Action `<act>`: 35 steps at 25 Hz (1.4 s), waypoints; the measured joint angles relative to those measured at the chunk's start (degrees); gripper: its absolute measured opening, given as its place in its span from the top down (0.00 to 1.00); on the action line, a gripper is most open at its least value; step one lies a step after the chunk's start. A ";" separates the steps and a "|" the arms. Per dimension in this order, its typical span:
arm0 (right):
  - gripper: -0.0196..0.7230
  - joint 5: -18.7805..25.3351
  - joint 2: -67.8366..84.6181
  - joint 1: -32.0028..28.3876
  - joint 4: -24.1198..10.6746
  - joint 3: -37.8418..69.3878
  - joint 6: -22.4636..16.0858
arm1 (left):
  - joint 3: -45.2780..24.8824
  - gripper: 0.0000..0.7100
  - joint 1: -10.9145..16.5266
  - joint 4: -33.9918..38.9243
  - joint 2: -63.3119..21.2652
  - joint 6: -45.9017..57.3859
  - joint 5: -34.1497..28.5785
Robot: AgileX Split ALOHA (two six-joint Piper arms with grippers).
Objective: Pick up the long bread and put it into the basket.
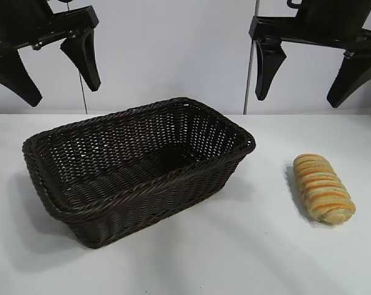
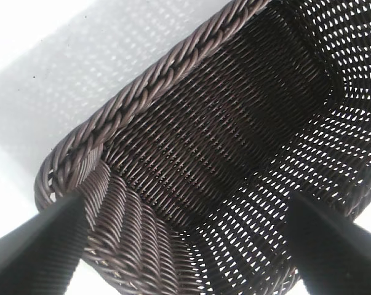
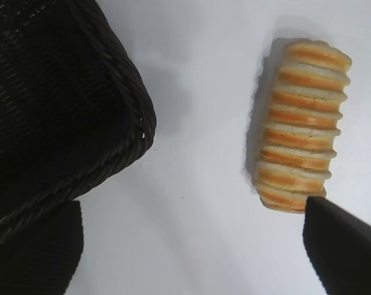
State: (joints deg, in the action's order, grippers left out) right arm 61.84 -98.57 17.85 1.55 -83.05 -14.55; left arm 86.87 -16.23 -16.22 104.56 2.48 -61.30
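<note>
We count one bread, one basket, and two grippers, all over a single white table.

The long bread, an oblong golden-tan roll crossed by orange-brown ridged stripes, lies flat on the table to the right of the basket in the exterior view, apart from it with bare tabletop between them. Nothing touches it. In the right wrist view the same roll lies beside the basket's rounded corner, again with a strip of white surface separating the two.

The basket, a large rectangular dark brown woven wicker container with flared sides and a braided rim, sits left of centre, turned at a slight angle to the table's edge. We see nothing inside it; its woven floor shows bare in the left wrist view.

The left gripper, black with two tapering fingers, hangs above the table behind the basket's left end, its fingers spread wide and grasping nothing. Its wrist camera looks down into the basket between those two dark fingers.

The right gripper, also black with two fingers, hangs high above the right side of the table, over the area behind the bread. Its fingers are likewise spread wide and empty, well clear of the roll.
</note>
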 joint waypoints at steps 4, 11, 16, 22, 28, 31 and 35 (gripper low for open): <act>0.04 0.06 0.00 0.00 0.00 0.00 0.00 | 0.00 0.11 0.00 0.00 0.00 0.00 0.00; 0.04 0.10 0.00 0.00 0.00 0.00 -0.09 | 0.00 0.11 0.00 0.00 0.00 0.00 0.00; 0.04 0.10 0.00 0.00 0.00 0.00 -0.12 | 0.00 0.11 0.00 0.00 0.00 0.00 0.00; 0.04 0.10 0.00 0.00 0.00 0.00 -0.17 | 0.00 0.11 0.00 0.00 0.00 0.00 0.55; 0.04 0.10 0.00 0.00 0.00 0.00 -0.17 | 0.00 0.11 0.00 0.00 0.00 0.22 3.01; 0.04 0.17 0.00 0.00 0.00 0.00 -0.17 | 0.00 0.11 0.48 0.86 -0.11 3.73 2.57; 0.04 0.17 0.00 0.00 0.00 0.00 -0.17 | -2.73 0.11 1.17 4.54 -1.64 9.20 2.22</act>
State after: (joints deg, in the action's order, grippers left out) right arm 62.01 -98.57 17.85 1.55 -83.05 -14.73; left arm 84.14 -15.07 -11.69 102.93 11.68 -59.08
